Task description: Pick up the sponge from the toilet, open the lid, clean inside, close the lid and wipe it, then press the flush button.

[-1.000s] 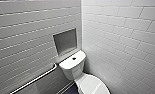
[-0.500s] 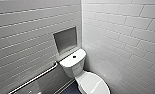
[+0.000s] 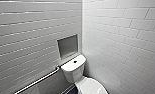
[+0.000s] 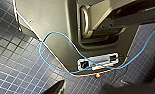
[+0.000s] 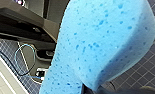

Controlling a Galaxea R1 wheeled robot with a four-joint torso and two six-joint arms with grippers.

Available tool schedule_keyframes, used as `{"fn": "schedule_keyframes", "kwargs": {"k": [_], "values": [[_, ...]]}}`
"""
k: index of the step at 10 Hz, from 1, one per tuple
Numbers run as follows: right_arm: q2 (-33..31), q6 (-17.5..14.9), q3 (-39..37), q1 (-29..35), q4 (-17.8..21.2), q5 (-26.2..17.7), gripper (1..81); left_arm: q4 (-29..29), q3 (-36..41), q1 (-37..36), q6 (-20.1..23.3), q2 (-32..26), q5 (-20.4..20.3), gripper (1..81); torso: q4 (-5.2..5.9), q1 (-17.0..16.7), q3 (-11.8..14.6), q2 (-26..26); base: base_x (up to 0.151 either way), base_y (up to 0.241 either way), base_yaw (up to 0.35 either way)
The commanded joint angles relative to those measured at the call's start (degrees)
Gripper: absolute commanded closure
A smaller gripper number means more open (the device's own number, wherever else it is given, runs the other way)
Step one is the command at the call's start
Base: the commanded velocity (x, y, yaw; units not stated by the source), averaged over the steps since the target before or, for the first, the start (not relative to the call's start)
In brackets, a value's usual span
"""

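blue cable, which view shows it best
Left wrist view: the blue cable runs in one long loop across the robot's base and the floor. The right wrist view catches a small loop of it beside the sponge.

Two walls meet in a corner, both covered in pale grey rectangular tiles laid in rows: the left wall (image 3: 30, 37) and the right wall (image 3: 123, 37). A shallow rectangular niche (image 3: 68, 46) is set into the left wall near the corner, its back darker than the tiles around it. Below it a shiny metal grab bar (image 3: 38, 81) runs along the same wall, slanting down in the head view. The floor (image 4: 13, 62) is laid with small dark blue square tiles and pale grout lines.
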Motion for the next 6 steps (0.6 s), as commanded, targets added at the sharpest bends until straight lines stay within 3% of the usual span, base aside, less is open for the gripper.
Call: {"fn": "schedule_keyframes", "kwargs": {"k": [1,2,3,4,5,6], "values": [[-0.3,0.0,0.2,-0.3,-1.0,-2.9,81.1,-0.3,0.0,-1.4,0.1,0.1,4.4,1.0,0.0,-3.5,5.3,5.4,0.0,0.0,0.0],[-0.3,0.0,0.2,-0.2,-1.0,-2.9,81.1,-0.3,0.0,-1.4,0.1,0.1,4.4,1.0,0.0,-4.9,7.4,7.5,0.0,0.0,0.0],[-0.3,0.0,0.1,-0.1,-1.0,-3.0,81.1,-0.3,0.0,-1.4,0.1,0.1,4.4,1.0,0.0,-5.3,3.9,9.6,0.0,0.0,0.0],[-0.3,0.0,0.1,0.0,-1.1,-3.0,81.1,-0.3,0.0,-1.4,0.1,0.1,4.4,1.0,0.0,-5.3,5.5,11.4,0.0,0.0,0.0],[-0.3,0.0,0.1,0.0,-1.0,-3.1,81.1,-0.5,0.0,-1.4,0.1,0.0,4.4,1.0,0.0,-4.2,5.9,7.1,0.0,0.0,0.0],[-0.1,0.5,0.0,0.5,-0.5,-6.5,81.1,-0.6,0.0,-1.4,0.2,-0.1,4.3,1.0,0.0,-4.5,6.2,8.6,0.0,0.0,0.0]]}}
